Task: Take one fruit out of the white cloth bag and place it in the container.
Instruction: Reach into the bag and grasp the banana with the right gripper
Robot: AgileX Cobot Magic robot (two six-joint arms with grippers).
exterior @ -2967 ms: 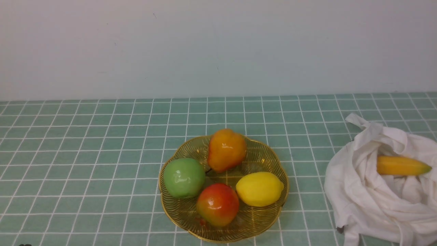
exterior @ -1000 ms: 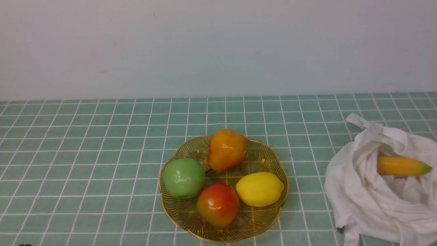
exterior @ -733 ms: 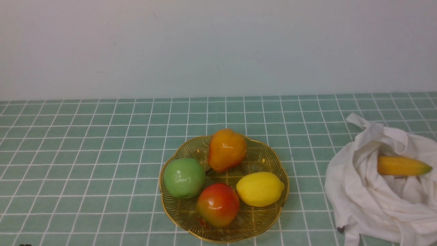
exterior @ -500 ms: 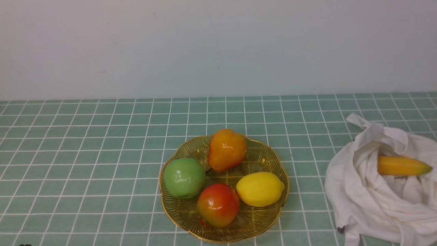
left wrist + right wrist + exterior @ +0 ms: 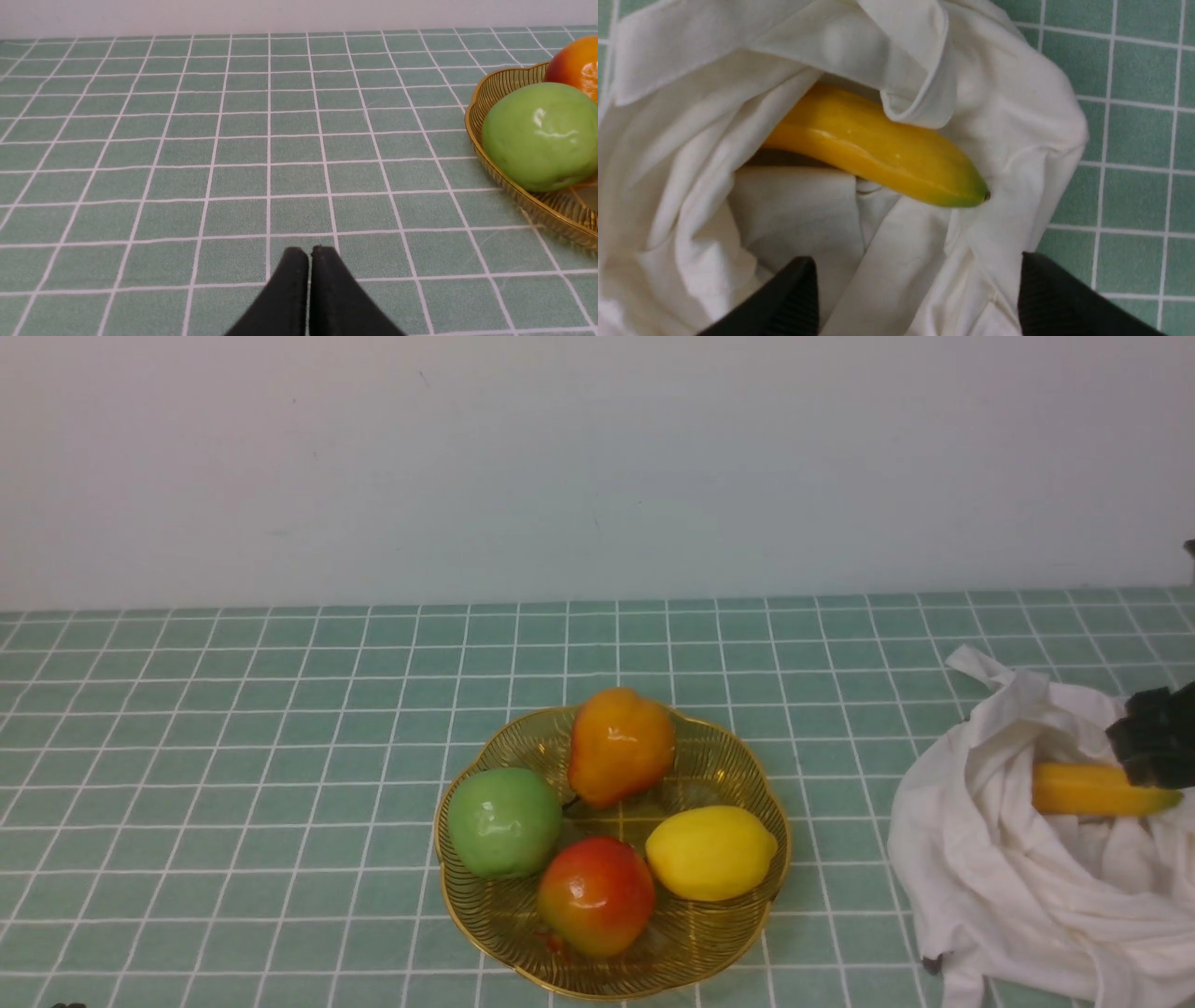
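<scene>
My right gripper (image 5: 915, 261) has come into the front view at the far right edge, where half a second ago there was only bag and fruit; it now sits above the bag's mouth and covers the fruit's far end in that view. Its jaws are spread wide with nothing between them, and I cannot tell whether the fingers touch the cloth. The green tiled bench (image 5: 233, 756) carries everything. The white cloth bag (image 5: 990, 877) lies crumpled on my right side of it, mouth open upward, well apart from the container (image 5: 695, 933), the gold wire bowl in the middle. The fruit (image 5: 1083, 790), a banana, lies inside the bag's mouth, not lifted. Its long axis runs side to side across the front view, the greenish tip pointing to my right and the other end tucked under a fold of cloth. The bowl holds a green apple (image 5: 504, 821), an orange pear (image 5: 620, 745), a lemon (image 5: 709, 852) and a red apple (image 5: 596, 894). My left gripper (image 5: 308, 261) hangs over bare bench near the bowl's left rim, fingers pressed together, empty.
</scene>
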